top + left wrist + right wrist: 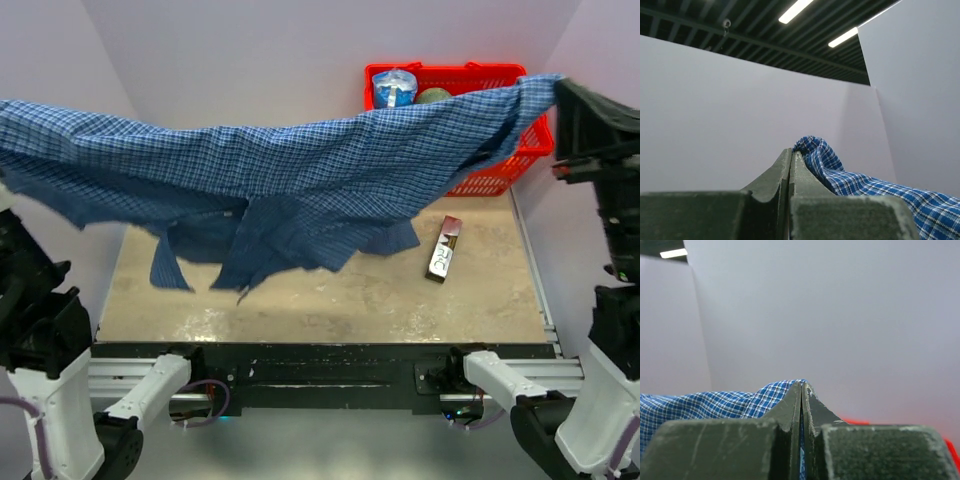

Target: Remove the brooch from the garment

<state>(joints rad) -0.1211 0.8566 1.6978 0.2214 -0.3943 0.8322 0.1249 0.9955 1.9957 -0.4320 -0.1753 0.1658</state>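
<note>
So the tan table (350,295) takes up part of the top view. The blue checked shirt (300,170) is strung out in the air above it like a hammock. Its long axis runs left to right, it sags in the middle, and the left end sits a bit higher. Loose flaps of it dangle down toward the table around the middle, and I can't tell if they actually touch it.

There's a red plastic basket (470,68) in the back right corner, partly behind the shirt. Inside are a blue-topped container (394,88) and something round and greenish (434,96).

The left gripper (791,152) has its jaws pressed tight together with a bunched bit of shirt edge right at the tips. Same deal with the right gripper (802,385): it's pinched closed with checked cloth caught between the fingers.

A dark wrapped bar (444,249) lies on the table near the basket, its long side running roughly near to far. It has printing on it, but it's too small to read.

As for the brooch, I can't pick it out in any view.
</note>
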